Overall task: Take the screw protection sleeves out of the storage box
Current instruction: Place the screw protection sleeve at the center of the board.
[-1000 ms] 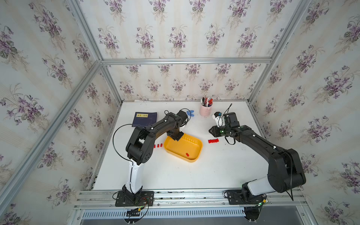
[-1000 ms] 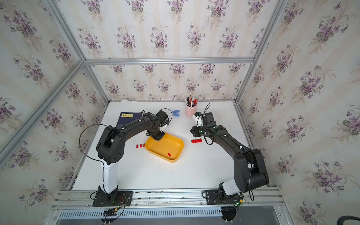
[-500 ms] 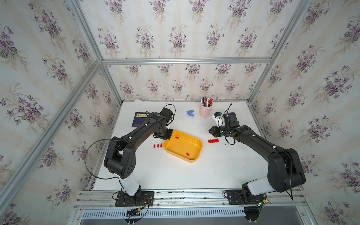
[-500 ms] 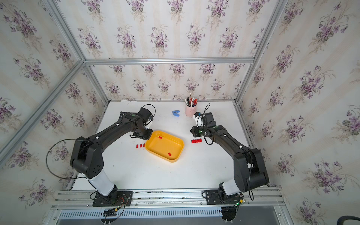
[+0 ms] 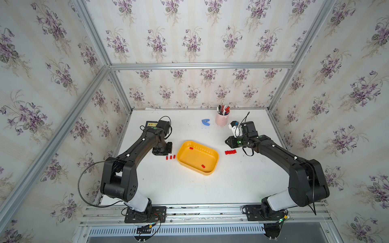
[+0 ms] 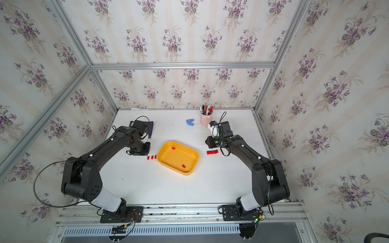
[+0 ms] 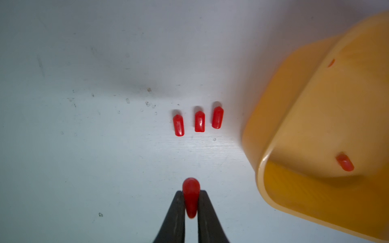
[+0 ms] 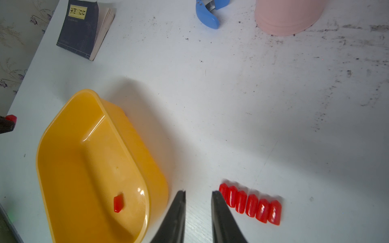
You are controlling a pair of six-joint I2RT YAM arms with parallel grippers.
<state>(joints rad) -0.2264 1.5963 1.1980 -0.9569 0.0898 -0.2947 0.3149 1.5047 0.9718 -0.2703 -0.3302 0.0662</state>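
Where the left fingers (image 7: 177,214) hover above the white worktop (image 5: 189,189), just left of the yellow storage box (image 5: 197,157), they are pinched on one red screw protection sleeve (image 7: 191,195), whose rounded tip pokes forward past the fingertips.

Item, row of three sleeves (image 7: 199,121): these lie on the worktop straight ahead of the left fingers. They sit side by side with gaps between, long axes roughly in line with the fingers. The row runs toward the box's left wall. The free place for a fourth looks to be the end away from the box.

Item, right fingers (image 8: 176,221): parted, with nothing between them. They are poised between the box and a tight row of six sleeves (image 8: 250,205) on its right.

Item, inside the box: a far sleeve (image 5: 191,148) by the left end and a near sleeve (image 5: 203,166) toward the right end. By my reckoning the far sleeve suits the left arm, the near sleeve the right.
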